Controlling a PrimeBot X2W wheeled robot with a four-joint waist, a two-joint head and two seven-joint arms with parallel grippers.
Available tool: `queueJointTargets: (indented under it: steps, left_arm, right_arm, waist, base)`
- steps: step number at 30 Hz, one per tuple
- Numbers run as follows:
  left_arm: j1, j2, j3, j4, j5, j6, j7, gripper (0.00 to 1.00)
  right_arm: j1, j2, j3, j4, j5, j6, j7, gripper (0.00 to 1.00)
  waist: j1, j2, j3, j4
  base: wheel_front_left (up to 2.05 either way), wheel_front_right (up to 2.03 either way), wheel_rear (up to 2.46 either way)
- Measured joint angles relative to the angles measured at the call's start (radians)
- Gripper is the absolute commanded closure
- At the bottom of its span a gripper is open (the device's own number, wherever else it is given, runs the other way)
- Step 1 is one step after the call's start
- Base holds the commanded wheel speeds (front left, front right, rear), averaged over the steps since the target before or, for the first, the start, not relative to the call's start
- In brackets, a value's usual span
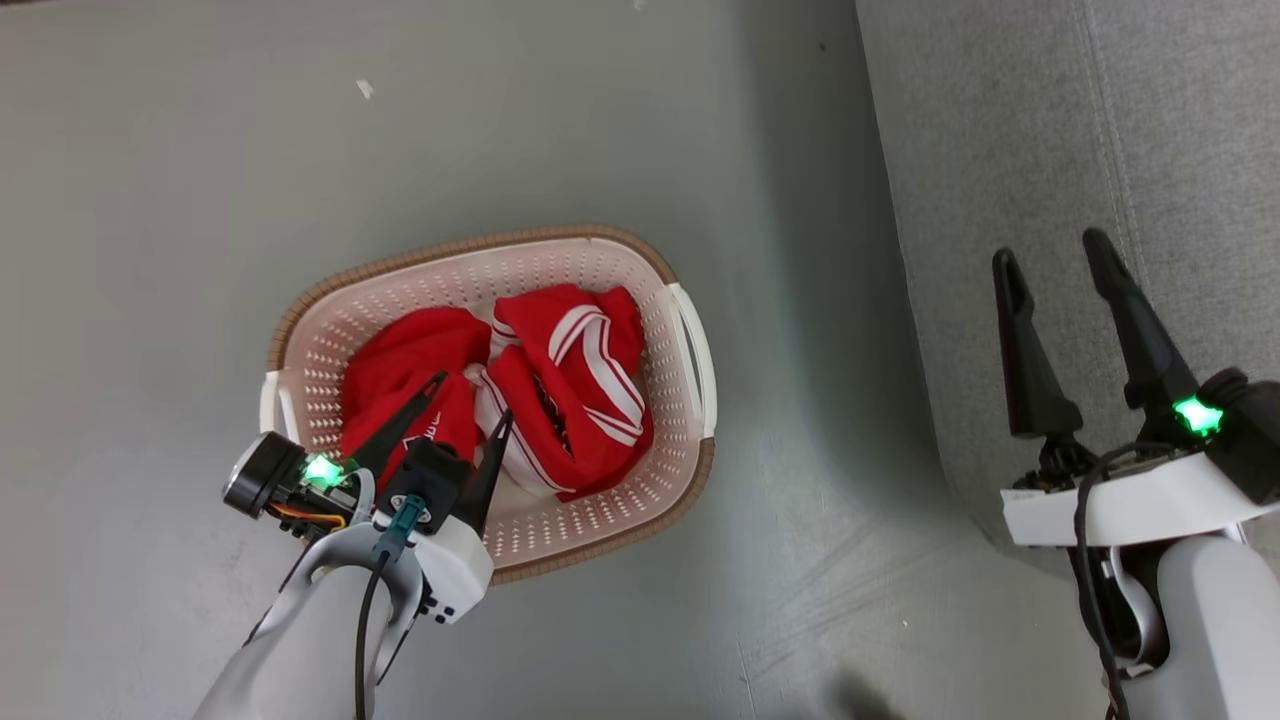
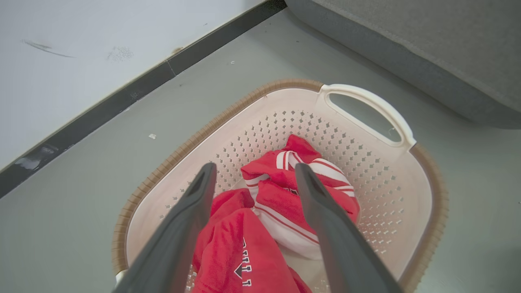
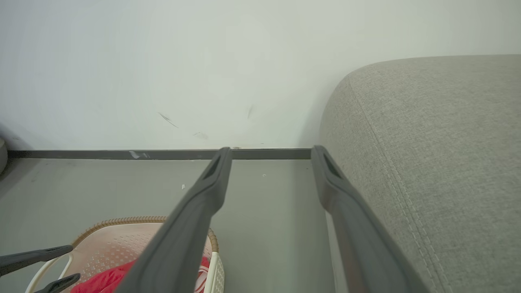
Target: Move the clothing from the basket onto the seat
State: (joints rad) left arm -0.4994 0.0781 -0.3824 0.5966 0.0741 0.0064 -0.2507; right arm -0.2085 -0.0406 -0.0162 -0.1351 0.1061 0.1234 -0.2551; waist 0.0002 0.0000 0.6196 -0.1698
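The cream basket (image 1: 660,300) with a brown rim stands on the floor left of the grey seat (image 1: 1130,130). Inside lies the clothing: a plain red garment with white lettering (image 1: 400,375) and a red one with white stripes (image 1: 580,390). My left gripper (image 1: 470,398) hangs open just above the plain garment, its fingers spread over the red cloth (image 2: 228,252) and holding nothing. My right gripper (image 1: 1050,250) stands open over the seat's near edge, empty. The basket (image 3: 118,240) and seat (image 3: 439,162) also show in the right wrist view.
Grey floor (image 1: 250,150) surrounds the basket. A white wall with a dark baseboard (image 3: 122,154) runs behind. A strip of floor separates basket and seat.
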Motion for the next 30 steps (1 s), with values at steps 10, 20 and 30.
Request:
queueJointTargets:
  steps: [10, 20, 30]
  left_arm:
    - [-0.043, 0.022, -0.027, 0.064, 0.051, 0.006, 0.000, 0.00]
    - [-0.102, 0.030, -0.029, 0.145, 0.065, 0.015, 0.025, 0.00]
    - [-0.159, 0.058, -0.004, 0.212, 0.070, 0.058, 0.045, 0.00]
  right_arm:
    - [-0.088, -0.001, 0.009, 0.000, 0.010, 0.000, 0.000, 0.00]
    - [-0.107, -0.001, 0.010, 0.005, 0.017, 0.000, 0.000, 0.00]
    - [-0.114, -0.001, 0.007, 0.007, 0.019, 0.000, 0.000, 0.00]
  waist:
    - [0.0000, 0.0000, 0.081, -0.029]
    - [0.0000, 0.0000, 0.130, -0.055]
    - [0.0000, 0.0000, 0.177, -0.079]
  base:
    - [0.00, 0.00, 0.00]
    - [0.00, 0.00, 0.00]
    - [0.00, 0.00, 0.00]
